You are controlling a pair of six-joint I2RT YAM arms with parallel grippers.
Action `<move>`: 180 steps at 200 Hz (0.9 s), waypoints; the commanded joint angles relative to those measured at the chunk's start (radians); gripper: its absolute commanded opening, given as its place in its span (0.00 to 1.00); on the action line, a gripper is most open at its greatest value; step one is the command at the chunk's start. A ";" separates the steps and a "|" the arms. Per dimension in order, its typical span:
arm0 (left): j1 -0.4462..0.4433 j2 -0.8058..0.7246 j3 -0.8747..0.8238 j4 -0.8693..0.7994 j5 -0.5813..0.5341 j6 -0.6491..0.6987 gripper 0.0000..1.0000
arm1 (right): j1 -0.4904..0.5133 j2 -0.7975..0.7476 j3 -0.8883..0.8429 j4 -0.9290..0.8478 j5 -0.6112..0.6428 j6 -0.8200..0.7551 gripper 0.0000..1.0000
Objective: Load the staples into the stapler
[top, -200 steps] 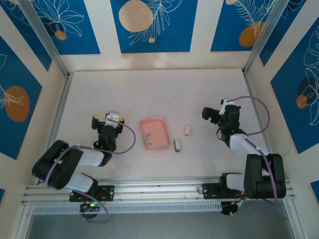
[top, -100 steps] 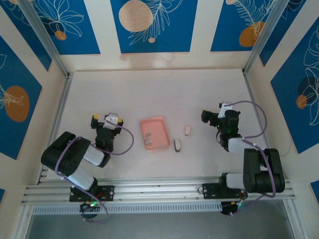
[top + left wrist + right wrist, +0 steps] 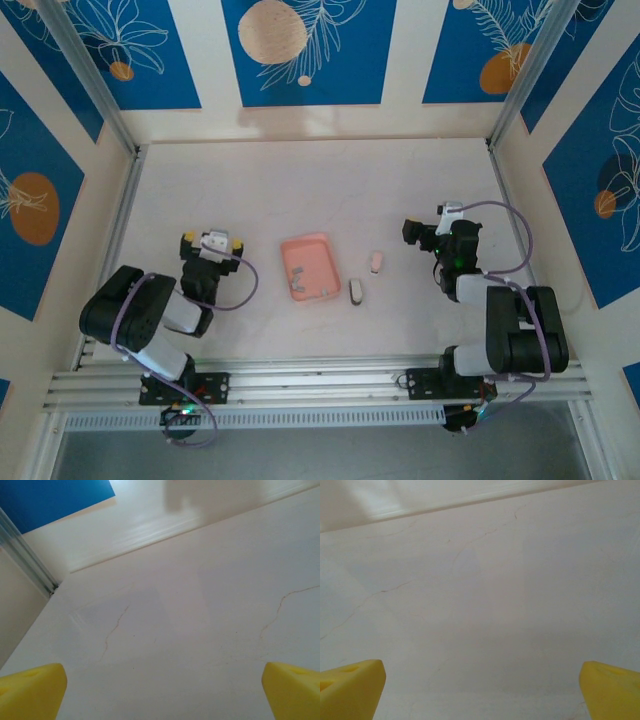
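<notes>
A pale pink oblong stapler (image 3: 376, 262) lies on the table just right of a salmon-pink tray (image 3: 318, 246). Tiny grey staples (image 3: 297, 289) lie in the tray's near end. A small grey-white oblong piece (image 3: 356, 291) rests by the tray's near right corner. My left gripper (image 3: 211, 241) sits low, well left of the tray, open and empty. My right gripper (image 3: 428, 222) is to the right of the stapler, also open and empty. Each wrist view shows wide-apart yellow fingertips (image 3: 31, 692) (image 3: 350, 689) over bare table.
Cream walls with blue panels close in the table on three sides. A metal rail (image 3: 320, 378) runs along the near edge by both arm bases. Bare tabletop (image 3: 320, 190) stretches beyond the tray to the back wall.
Both arms have barely moved. The left gripper has stayed almost in place, the right one too. The tray, stapler and staples have not moved.
</notes>
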 commanded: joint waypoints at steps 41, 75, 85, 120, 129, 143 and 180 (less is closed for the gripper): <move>0.054 0.028 0.005 0.048 0.154 -0.053 1.00 | -0.007 0.057 0.015 0.073 -0.056 -0.029 0.99; 0.053 0.029 0.006 0.048 0.155 -0.055 1.00 | -0.006 0.090 0.041 0.052 -0.067 -0.035 0.99; 0.054 0.029 0.006 0.049 0.154 -0.054 1.00 | 0.002 0.099 0.047 0.051 -0.061 -0.042 0.99; 0.055 0.030 0.007 0.048 0.155 -0.055 1.00 | 0.010 0.108 0.053 0.048 -0.076 -0.060 0.99; 0.055 0.030 0.006 0.047 0.155 -0.054 1.00 | 0.010 0.108 0.053 0.047 -0.085 -0.063 0.99; 0.055 0.029 0.007 0.048 0.155 -0.054 1.00 | 0.012 0.109 0.055 0.046 -0.088 -0.068 0.99; 0.056 0.031 0.009 0.048 0.153 -0.053 1.00 | 0.013 0.110 0.056 0.044 -0.087 -0.068 0.99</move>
